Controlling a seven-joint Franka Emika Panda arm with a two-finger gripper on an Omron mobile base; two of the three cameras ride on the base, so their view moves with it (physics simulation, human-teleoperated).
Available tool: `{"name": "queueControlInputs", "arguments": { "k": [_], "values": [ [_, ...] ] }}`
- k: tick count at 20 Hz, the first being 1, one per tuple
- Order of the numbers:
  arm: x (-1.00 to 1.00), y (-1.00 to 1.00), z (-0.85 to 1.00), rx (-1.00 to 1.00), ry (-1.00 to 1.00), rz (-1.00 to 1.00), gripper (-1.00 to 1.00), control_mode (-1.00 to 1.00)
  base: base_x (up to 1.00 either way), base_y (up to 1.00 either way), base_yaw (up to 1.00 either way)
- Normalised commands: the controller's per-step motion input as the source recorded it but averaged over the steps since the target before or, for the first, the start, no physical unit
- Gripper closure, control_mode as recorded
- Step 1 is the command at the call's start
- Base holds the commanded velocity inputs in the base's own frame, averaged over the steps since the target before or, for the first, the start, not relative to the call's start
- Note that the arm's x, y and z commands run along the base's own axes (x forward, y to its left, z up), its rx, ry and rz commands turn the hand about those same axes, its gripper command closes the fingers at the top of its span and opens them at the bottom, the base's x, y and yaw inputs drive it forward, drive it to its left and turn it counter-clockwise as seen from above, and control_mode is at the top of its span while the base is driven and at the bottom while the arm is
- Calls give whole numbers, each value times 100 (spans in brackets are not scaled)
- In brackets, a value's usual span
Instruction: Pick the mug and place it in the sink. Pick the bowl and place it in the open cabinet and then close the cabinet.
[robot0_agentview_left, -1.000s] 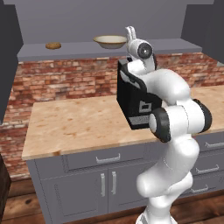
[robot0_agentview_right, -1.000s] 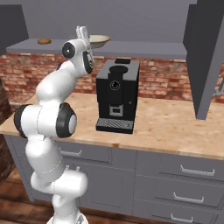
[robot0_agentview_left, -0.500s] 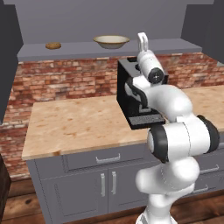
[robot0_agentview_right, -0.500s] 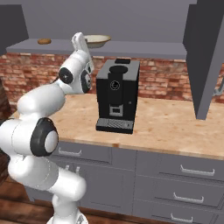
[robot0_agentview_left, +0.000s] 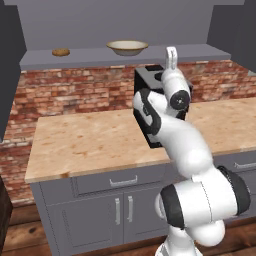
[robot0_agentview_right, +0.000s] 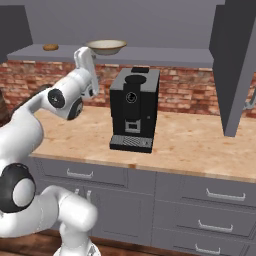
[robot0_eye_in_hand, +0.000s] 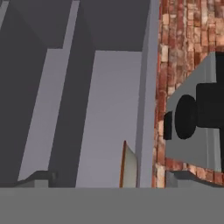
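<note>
Bowl (robot0_agentview_left: 127, 47) already on the cabinet (robot0_agentview_left: 150, 55) shelf, just left of the fingers (robot0_agentview_left: 171, 54) — fingers spread, holding nothing. Left: shut the cabinet doors — mug can't be judged.

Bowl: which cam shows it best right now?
Left base view: the bowl sits whole and unblocked on the open cabinet's shelf, rim and side both clear. Right base view shows it too, but the gripper crowds its left edge. Hand view catches just an edge-on sliver.

Flat, even rendered light, soft faint shadows, no glare; coarse, slightly blurry pictures.
</note>
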Motion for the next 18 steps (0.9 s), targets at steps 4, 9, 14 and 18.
{"name": "queueControlInputs", "arguments": {
  "k": [4, 9, 14, 18],
  "values": [
    [-66, -6, 5, 15, 10, -11, -100, -100, 0, 0, 0],
    [-62, -24, 13, 18, 2, -3, -100, -100, 0, 0, 0],
    [-65, -22, 27, 22, 4, 0, -100, -100, 0, 0, 0],
    [-58, -29, 9, 16, 6, 1, -100, -100, 0, 0, 0]
  ]
}}
